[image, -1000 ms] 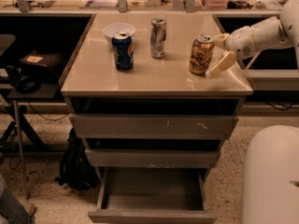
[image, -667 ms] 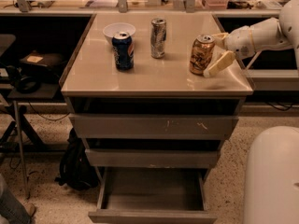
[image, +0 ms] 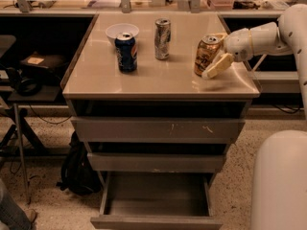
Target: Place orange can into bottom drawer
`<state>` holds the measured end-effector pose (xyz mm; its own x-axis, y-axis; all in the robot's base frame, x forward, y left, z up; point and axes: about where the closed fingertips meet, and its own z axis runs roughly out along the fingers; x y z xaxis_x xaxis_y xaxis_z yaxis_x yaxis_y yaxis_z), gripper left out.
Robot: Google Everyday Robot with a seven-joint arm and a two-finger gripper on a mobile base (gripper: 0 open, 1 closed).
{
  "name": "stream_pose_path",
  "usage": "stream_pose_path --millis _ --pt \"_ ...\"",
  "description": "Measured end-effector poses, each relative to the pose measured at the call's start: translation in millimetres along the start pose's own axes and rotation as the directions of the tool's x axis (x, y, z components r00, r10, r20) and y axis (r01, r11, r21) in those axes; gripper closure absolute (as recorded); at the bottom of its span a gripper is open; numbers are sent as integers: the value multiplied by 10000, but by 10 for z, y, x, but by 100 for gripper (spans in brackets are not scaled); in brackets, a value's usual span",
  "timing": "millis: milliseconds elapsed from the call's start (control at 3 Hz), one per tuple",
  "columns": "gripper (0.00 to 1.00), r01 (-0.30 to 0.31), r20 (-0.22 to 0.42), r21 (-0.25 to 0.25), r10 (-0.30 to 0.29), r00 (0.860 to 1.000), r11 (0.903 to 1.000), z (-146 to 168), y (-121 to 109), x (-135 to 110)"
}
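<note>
Between the gripper's fingers: orange can (image: pixel 206 55), gold with a silver top, leaning slightly, its base at or just above the cabinet top (image: pixel 144 78), near the top's right front corner as seen.

Gripper (image: pixel 214 56): still wide open around the orange can. One pale finger (image: pixel 218 66) lies across the can's lower side nearest the arm; the other shows behind the rim. White arm (image: pixel 261 36) runs in from the right edge of the view.

Left of the gripper as seen, well apart, all standing on the same top:
- silver can (image: pixel 162 39), upright, the nearest of the three.
- blue can (image: pixel 126 51), upright, beyond the silver one and closer to the front edge.
- white bowl (image: pixel 122 30), just behind the blue can, farthest from the gripper.

Below the gripper, in the cabinet front:
- top drawer (image: pixel 158 128), grey, scuffed, a dark gap above it.
- middle drawer (image: pixel 156 162), grey, slightly out.
- bottom drawer (image: pixel 156 222), pulled well out, wide and shallow, its grey floor showing.

Lower right, below the arm: large white rounded part of the robot (image: pixel 280 181).

Lower left, far from the gripper: dark bag (image: pixel 76 169) on the speckled floor, against the cabinet's side.
</note>
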<state>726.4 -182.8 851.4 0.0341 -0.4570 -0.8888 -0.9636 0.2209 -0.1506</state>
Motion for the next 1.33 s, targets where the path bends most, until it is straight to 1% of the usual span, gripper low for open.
stream_pose_path --millis 333,1000,1333 --pt "18 0 0 0 0 10000 10000 0 0 0" --pt "65 0 0 -1 0 10000 10000 1 0 0" --pt "88 -88 -16 -26 88 10000 10000 -53 75 32"
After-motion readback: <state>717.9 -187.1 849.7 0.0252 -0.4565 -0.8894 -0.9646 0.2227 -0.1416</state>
